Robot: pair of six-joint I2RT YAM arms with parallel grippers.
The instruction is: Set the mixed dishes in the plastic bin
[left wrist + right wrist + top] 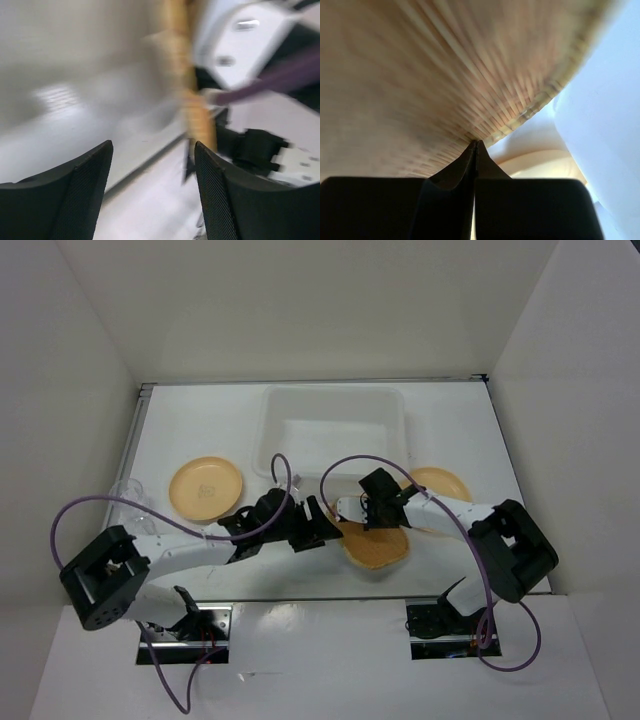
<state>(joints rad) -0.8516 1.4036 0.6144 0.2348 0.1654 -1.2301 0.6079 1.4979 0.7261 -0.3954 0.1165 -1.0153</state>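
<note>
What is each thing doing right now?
plastic bin: looks empty.
woven plate: pinched at its rim by right gripper.
right gripper: shut on the woven plate.
left gripper: open, empty.
left round plate: flat on table.
right round plate: on table, partly hidden.
clear cup: on table, far left.

Left tool (152,150) wide open, right tool (475,146) pinched tightly closed, the two close together.

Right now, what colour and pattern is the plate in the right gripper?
The plate is tan with fine woven ribbing; clearest in the right wrist view.
</note>
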